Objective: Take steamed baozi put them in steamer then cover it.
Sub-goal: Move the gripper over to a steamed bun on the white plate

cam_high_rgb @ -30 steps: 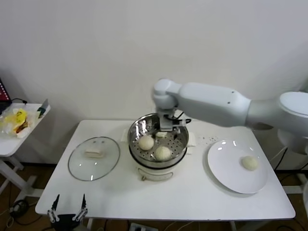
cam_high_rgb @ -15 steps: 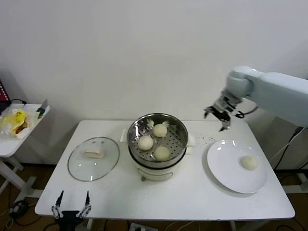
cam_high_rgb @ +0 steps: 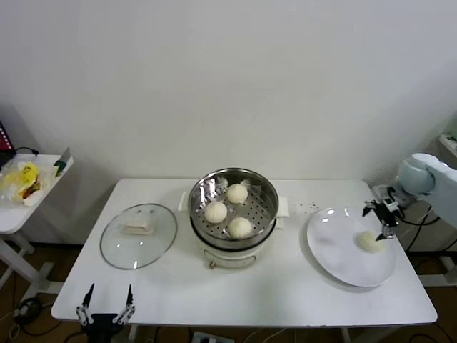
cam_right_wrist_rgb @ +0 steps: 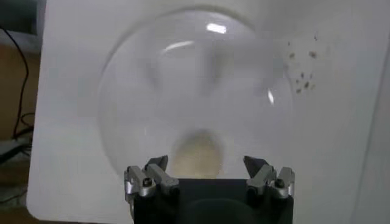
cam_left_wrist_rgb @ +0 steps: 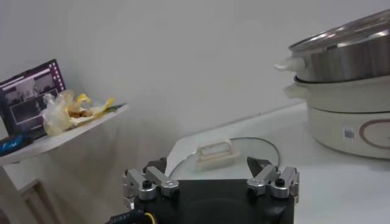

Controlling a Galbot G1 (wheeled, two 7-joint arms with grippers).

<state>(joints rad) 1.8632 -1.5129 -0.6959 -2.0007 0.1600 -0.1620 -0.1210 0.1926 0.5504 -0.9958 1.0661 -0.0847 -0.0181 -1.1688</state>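
Nearest me, the left claw (cam_high_rgb: 106, 312) hangs parked just off the front edge of the bench (cam_high_rgb: 285, 293), fingers spread and gripping nothing. On the bench to its left side the cover (cam_high_rgb: 138, 234) lies flat, handle up, well apart from the steamer (cam_high_rgb: 234, 207), so the covering step is not yet done. Out on the right, the white plate (cam_high_rgb: 335, 250) carries one last steamed baozi (cam_high_rgb: 370, 241), and the right claw (cam_high_rgb: 380, 214) hangs just above it with its fingers parted and empty; in its own wrist view the bun (cam_right_wrist_rgb: 196, 154) sits between the two open fingers. At the middle of the bench, three buns (cam_high_rgb: 228, 210) rest on the steamer's perforated tray. By my reckoning the job is about three-quarters along: one bun left to grasp and carry over, then the cover to lift on.
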